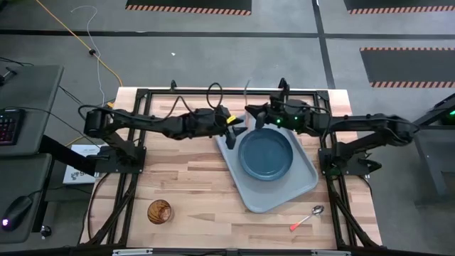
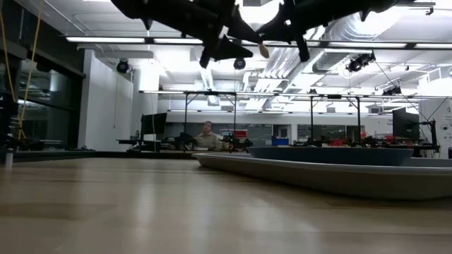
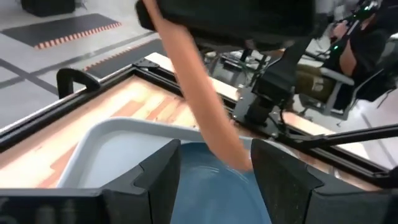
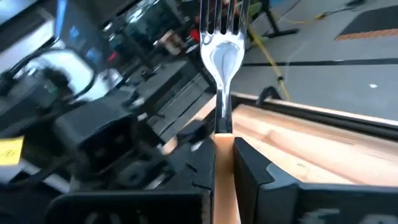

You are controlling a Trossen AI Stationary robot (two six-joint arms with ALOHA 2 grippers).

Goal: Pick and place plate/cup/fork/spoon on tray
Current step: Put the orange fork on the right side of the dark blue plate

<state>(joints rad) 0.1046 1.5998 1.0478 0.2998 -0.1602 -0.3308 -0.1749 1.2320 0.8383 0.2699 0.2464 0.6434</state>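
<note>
My right gripper (image 1: 254,114) is shut on the orange-handled fork (image 4: 222,56), held in the air over the tray's far left corner. My left gripper (image 3: 214,174) is open. Its fingers stand on either side of the free end of the fork's handle (image 3: 236,158). The dark teal plate (image 1: 265,154) lies flat on the pale grey-blue tray (image 1: 298,186). The brown cup (image 1: 159,211) stands on the table near the front left. The spoon (image 1: 307,218) lies on the table near the front right. My right gripper pinches the fork's orange handle (image 4: 224,171) between its two fingers. The fork stands across the fingers, with the silver tines (image 4: 219,15) reaching up above them. The fork is lifted clear. Its handle end (image 2: 263,49) slants down below the gripper. My left gripper is around that end; I cannot tell whether it touches.
The two grippers are close together over the tray's far left corner. A black frame rail (image 1: 213,91) runs along the table's far edge. A person sits in the room behind the table (image 2: 207,135). Bare wood lies between the cup and the tray.
</note>
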